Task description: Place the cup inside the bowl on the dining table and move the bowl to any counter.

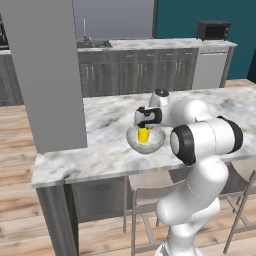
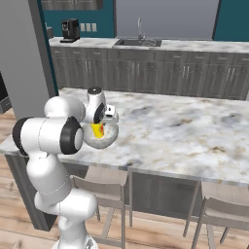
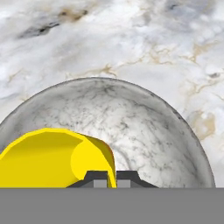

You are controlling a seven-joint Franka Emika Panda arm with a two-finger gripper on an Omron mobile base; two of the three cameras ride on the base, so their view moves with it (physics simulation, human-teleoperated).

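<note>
yellow cup (image 1: 143, 134), pinched by the pincer (image 3: 106, 177), sits in the bowl (image 1: 146, 141) above stools (image 1: 145, 192).

Count: one small yellow cup (image 1: 143, 134); one round speckled grey-white bowl (image 1: 155, 143); two grey-seated stools (image 2: 104, 181).

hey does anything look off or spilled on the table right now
Nothing stands out. The pincer is shut on the rim of the yellow cup, holding it upright inside the bowl on the dining table. No spill or damage shows.
</note>
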